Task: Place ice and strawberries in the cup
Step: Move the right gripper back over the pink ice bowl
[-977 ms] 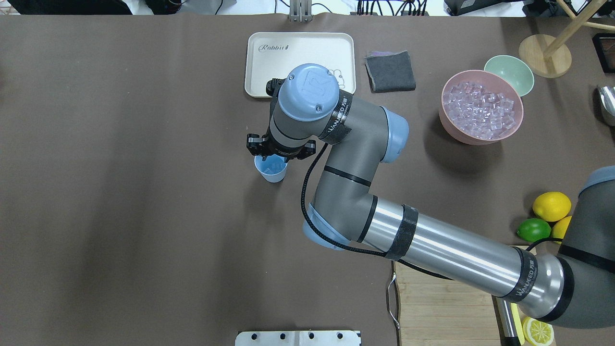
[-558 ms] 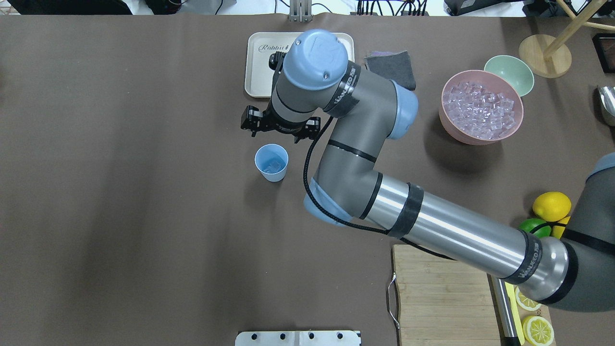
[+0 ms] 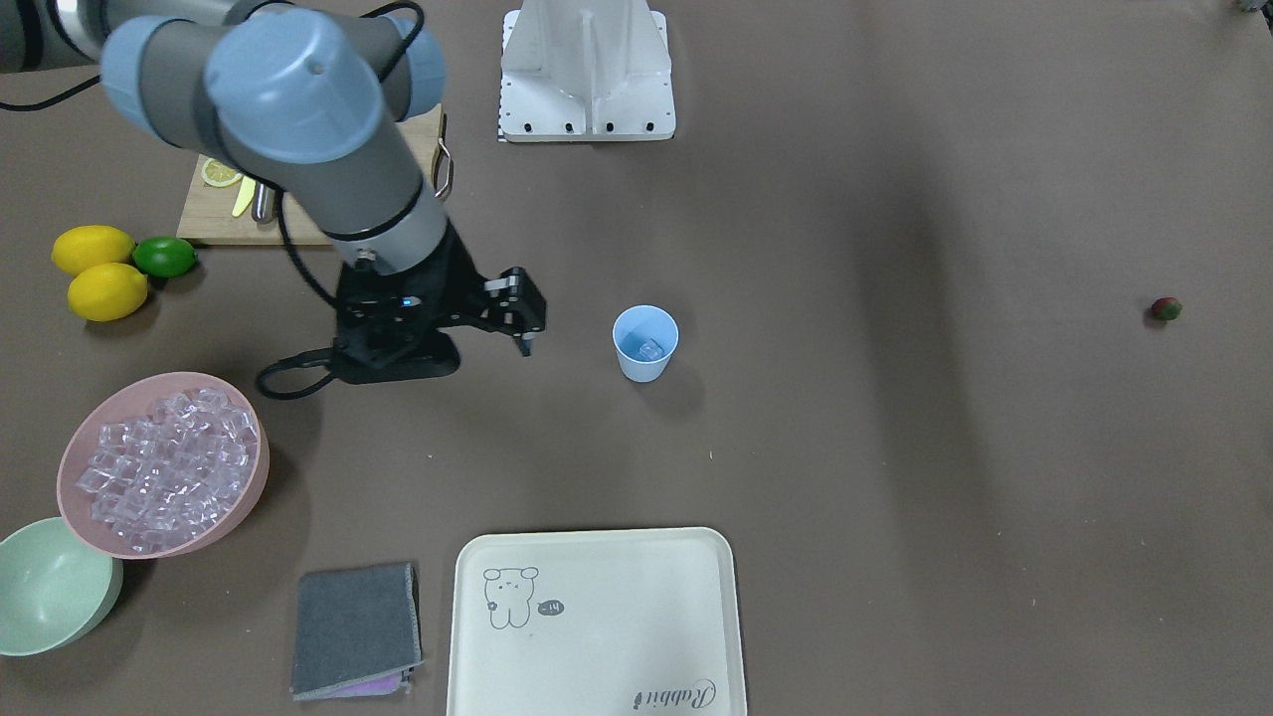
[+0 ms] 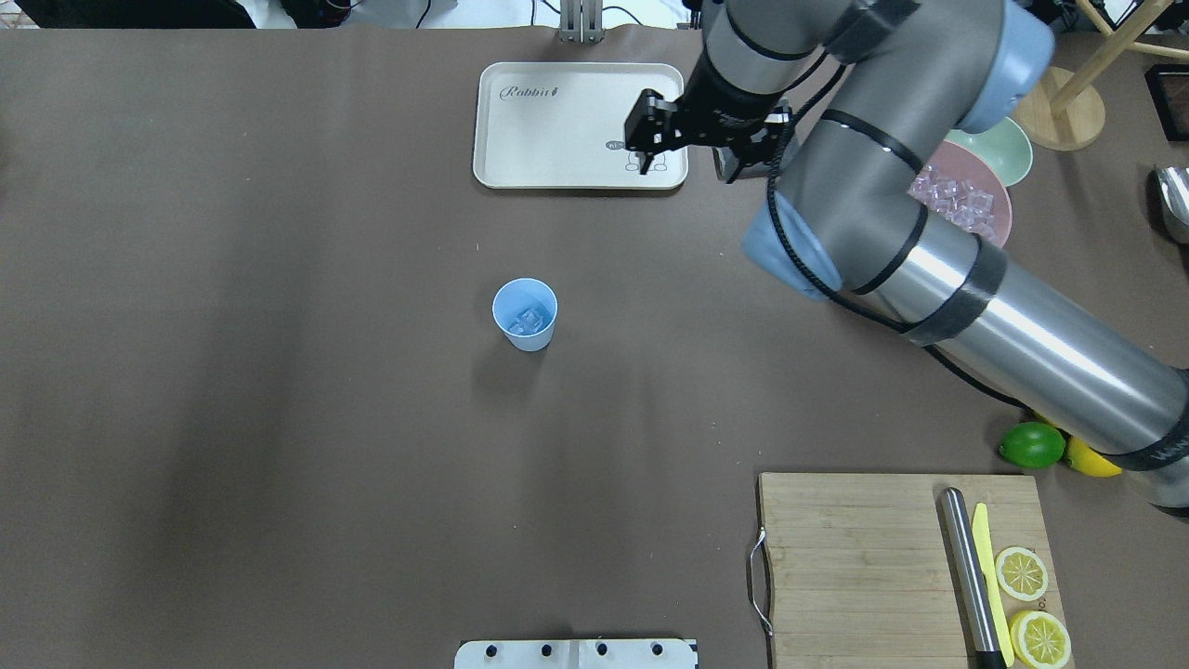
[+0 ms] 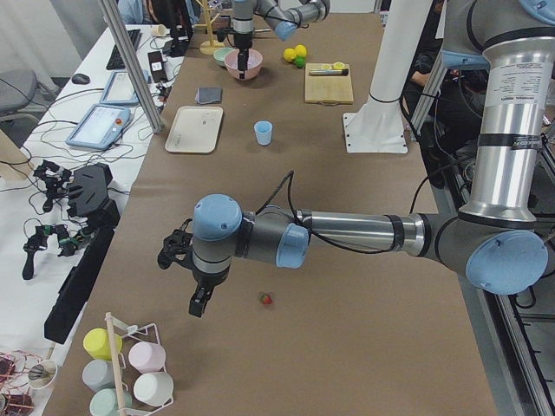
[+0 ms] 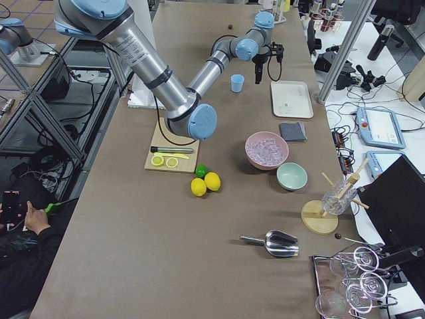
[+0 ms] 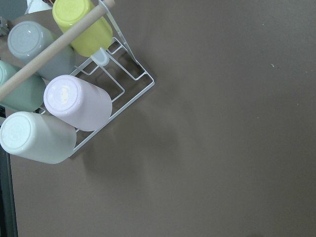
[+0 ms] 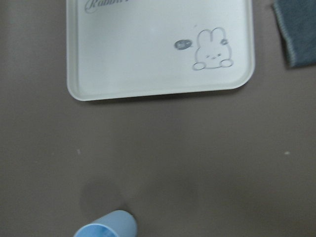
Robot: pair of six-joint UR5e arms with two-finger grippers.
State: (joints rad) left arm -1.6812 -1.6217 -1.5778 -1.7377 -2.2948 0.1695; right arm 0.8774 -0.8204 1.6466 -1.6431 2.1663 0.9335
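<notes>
The pale-blue cup [image 4: 525, 314] stands upright mid-table with clear ice [image 4: 528, 321] in its bottom; it also shows in the front view [image 3: 644, 343] and at the lower edge of the right wrist view [image 8: 106, 226]. More ice [image 3: 159, 462] fills the pink bowl [image 3: 263, 459]. The strawberry [image 3: 1166, 309] lies alone far off on the robot's left side. My right gripper [image 4: 688, 170] is open and empty, high over the tray's near right corner. My left gripper [image 5: 199, 299] hangs close beside the strawberry [image 5: 266, 300]; I cannot tell whether it is open or shut.
A cream tray [image 4: 576, 121] lies beyond the cup, a grey cloth [image 3: 356, 626] beside it. A mint bowl [image 3: 50, 587] sits by the pink bowl. Cutting board [image 4: 864, 557], lime [image 4: 1031, 444] and lemons are at the near right. A cup rack [image 7: 98, 98] stands below the left wrist.
My right gripper has moved from just over the cup away to the far right, to the tray's corner, opening wider. The cup has not moved.
</notes>
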